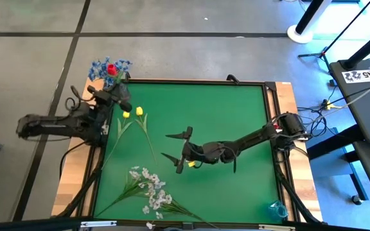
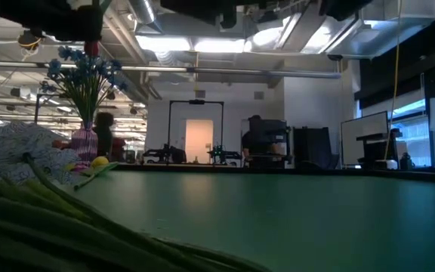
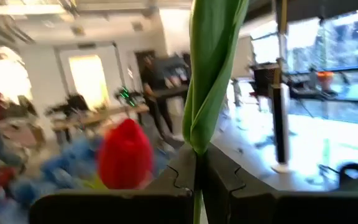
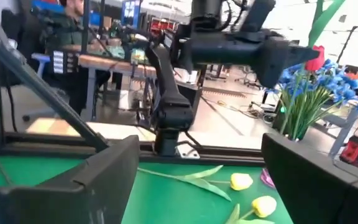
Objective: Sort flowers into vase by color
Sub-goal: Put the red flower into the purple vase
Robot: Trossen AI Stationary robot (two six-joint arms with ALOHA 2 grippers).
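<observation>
Left claw (image 3: 197, 180) pinched on red tulip's (image 3: 124, 154) stalk, held upright just above blue bunch (image 1: 101, 66) past table's (image 1: 236, 128) far-left corner. Right claw (image 1: 177, 151) spread mid-table; 2 yellow tulips (image 1: 132, 113) left of it, lying lengthwise.

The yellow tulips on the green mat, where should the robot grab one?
Grip a yellow tulip mid-stalk, coming straight down from above. It lies flat, the thin stalk running toward the near edge. The right end effector is open; the left end effector holds a red tulip.
</observation>
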